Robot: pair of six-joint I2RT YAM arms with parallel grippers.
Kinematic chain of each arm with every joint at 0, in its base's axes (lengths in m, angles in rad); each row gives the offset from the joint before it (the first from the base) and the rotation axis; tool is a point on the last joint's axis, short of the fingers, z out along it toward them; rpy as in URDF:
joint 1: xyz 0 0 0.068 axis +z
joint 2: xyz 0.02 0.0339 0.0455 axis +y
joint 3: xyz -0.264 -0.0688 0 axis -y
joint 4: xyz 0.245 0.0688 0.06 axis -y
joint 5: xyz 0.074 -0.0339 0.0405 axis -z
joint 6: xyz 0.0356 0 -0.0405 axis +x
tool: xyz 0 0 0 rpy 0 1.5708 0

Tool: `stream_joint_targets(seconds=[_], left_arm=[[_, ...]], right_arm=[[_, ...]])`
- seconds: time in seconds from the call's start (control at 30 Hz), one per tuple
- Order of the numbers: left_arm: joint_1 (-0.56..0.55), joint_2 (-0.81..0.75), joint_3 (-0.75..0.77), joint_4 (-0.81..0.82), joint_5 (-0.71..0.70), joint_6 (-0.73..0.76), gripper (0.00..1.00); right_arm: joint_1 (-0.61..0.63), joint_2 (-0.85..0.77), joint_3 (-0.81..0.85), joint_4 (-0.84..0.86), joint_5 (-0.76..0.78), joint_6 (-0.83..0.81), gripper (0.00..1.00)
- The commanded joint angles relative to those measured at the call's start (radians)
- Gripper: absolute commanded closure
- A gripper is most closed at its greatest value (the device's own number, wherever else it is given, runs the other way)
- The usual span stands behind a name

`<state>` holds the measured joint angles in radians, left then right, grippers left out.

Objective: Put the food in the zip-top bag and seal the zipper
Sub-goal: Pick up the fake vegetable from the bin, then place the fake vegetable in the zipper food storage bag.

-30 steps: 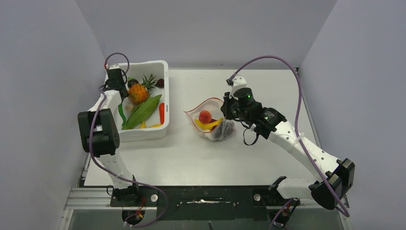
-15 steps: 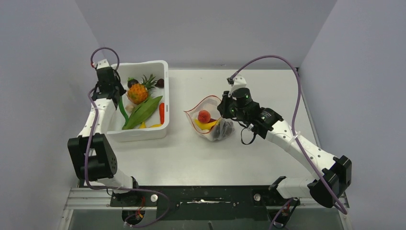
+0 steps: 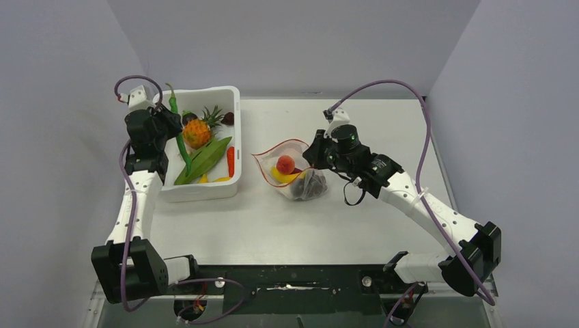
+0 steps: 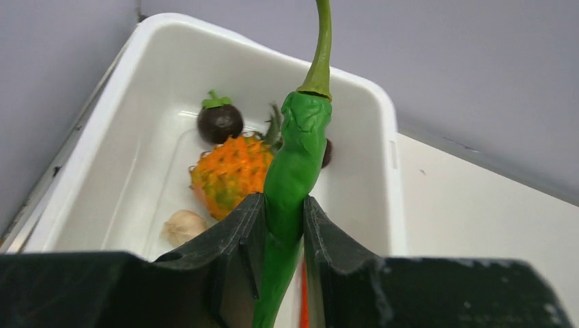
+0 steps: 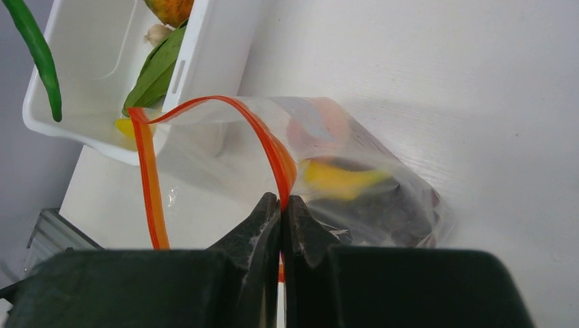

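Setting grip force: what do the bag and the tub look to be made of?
Bag: thin clear plastic film, glossy; it crinkles, and the banana shows through it. Tub: probably rigid white plastic, smooth and faintly shiny, with rounded moulded corners.

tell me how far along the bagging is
Done: the round red-orange fruit, banana and grapes lie inside the zip-top bag. In hand: the left fingers grip a green pepper above the white tub, and the right fingers pinch the zipper, mouth open. Left: the pepper, pineapple, green pod and red chili, then sealing.
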<state>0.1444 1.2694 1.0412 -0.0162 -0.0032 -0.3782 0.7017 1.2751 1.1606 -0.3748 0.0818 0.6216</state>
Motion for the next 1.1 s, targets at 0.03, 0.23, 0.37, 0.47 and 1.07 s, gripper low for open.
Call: stream_joint_targets(seconds=[0.03,0.23,0.37,0.47,1.07], left_arm=[[-0.041,-0.083,-0.029,0.222,0.277,-0.042,0.85],[-0.178,-0.121,-0.058,0.353,0.41,0.01,0.85],[-0.213,-0.143,-0.081,0.504,0.521,-0.054,0.85],[-0.234,-0.157,-0.106,0.631,0.591,-0.1,0.85],[-0.44,-0.051,-0.179,1.238,0.945,-0.158,0.85]], right_arm=[[-0.007,-0.011,0.02,0.07,-0.09,-0.029,1.0],[-0.019,0.003,0.053,-0.004,-0.083,-0.057,1.0],[-0.025,-0.004,0.044,0.008,-0.093,-0.054,1.0],[-0.029,-0.009,0.034,0.021,-0.097,-0.05,1.0],[-0.07,-0.034,0.003,0.025,-0.132,-0.052,1.0]])
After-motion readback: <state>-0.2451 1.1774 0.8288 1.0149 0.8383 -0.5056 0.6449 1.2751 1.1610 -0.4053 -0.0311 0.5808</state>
